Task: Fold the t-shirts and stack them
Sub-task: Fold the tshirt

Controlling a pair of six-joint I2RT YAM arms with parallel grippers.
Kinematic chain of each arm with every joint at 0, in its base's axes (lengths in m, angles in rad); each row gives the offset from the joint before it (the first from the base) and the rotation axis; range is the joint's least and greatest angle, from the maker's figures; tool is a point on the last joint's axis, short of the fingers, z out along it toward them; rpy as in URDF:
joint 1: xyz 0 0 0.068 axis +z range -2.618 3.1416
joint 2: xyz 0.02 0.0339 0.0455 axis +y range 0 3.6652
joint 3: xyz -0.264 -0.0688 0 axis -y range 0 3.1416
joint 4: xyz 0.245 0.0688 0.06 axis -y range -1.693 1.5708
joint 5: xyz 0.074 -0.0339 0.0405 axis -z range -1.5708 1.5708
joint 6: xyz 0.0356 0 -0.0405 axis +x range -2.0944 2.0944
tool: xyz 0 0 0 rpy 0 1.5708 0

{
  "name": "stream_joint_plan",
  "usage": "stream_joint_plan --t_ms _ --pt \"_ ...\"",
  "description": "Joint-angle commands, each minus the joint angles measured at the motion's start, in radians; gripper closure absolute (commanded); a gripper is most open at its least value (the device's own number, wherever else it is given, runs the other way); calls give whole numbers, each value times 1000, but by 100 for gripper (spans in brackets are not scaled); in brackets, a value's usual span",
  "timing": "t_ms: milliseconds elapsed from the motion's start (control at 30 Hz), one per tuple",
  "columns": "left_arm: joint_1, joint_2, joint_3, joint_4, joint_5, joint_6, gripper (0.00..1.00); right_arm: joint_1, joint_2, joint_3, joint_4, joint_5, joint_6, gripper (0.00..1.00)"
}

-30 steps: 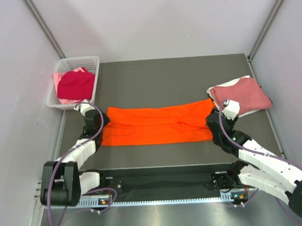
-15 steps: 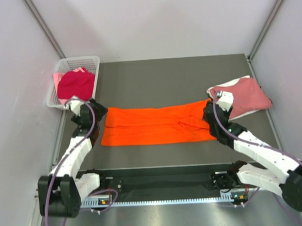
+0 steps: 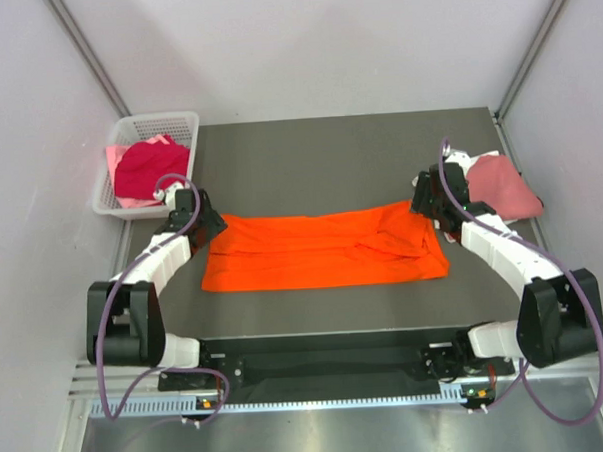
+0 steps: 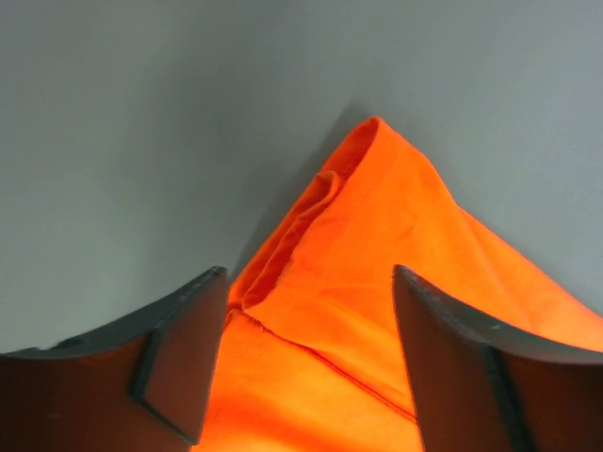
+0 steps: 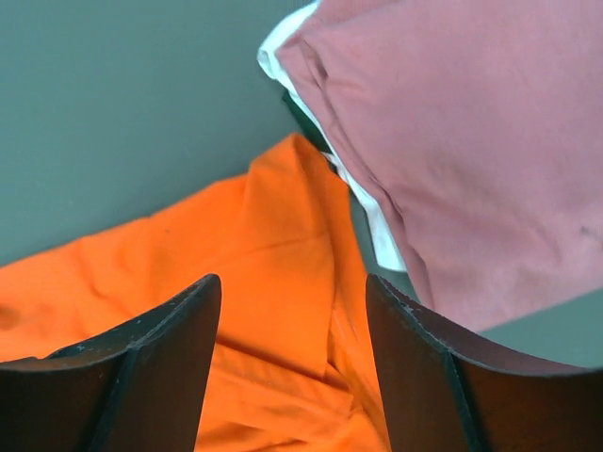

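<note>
Orange shirt (image 3: 323, 250) lies mid-table as a lengthwise-folded band; cross folds are judged not yet done. Left gripper (image 4: 309, 282) and right gripper (image 5: 289, 287) hover spread and empty over its far corners. Rose shirt (image 3: 500, 185) sits folded on white shirt (image 5: 372, 221) at right. Far left, basket (image 3: 155, 122) holds crimson shirt (image 3: 151, 170), unfolded.

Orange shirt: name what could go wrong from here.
The open right pincer hangs over a corner of the orange shirt, right beside the rose shirt; closing may snag that folded stack. At the open left pincer, the corner is bunched, so a pinch might catch only one layer.
</note>
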Motion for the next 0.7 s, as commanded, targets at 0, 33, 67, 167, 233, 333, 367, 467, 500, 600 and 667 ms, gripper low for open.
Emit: stream_joint_plan --t_ms 0,33,67,167,233,333,367,467,500,600,667 --pt "4 44 83 -7 42 48 33 -40 47 96 -12 -141 -43 37" --pt "4 58 103 -19 41 50 35 -43 62 125 -21 -147 -46 38" --pt "6 84 114 -27 41 50 37 -43 76 136 -31 -153 -46 39" --pt "6 113 135 -57 41 41 37 -41 108 141 -47 -176 -48 39" --pt "6 110 123 -63 32 31 37 -41 93 100 -37 -180 -48 41" --pt "13 76 80 -45 27 10 39 -40 73 46 -20 -193 -54 42" --pt "18 70 68 -28 39 -2 40 -38 76 37 -14 -192 -56 43" --pt "26 44 27 -7 54 -21 42 -38 99 31 -12 -196 -53 44" --pt "32 39 14 -2 59 -30 43 -38 116 34 -14 -192 -45 44" --pt "42 29 -6 -1 73 -39 44 -38 148 44 -20 -180 -40 45" --pt "49 22 -18 -4 79 -45 46 -35 159 41 -18 -186 -40 46"
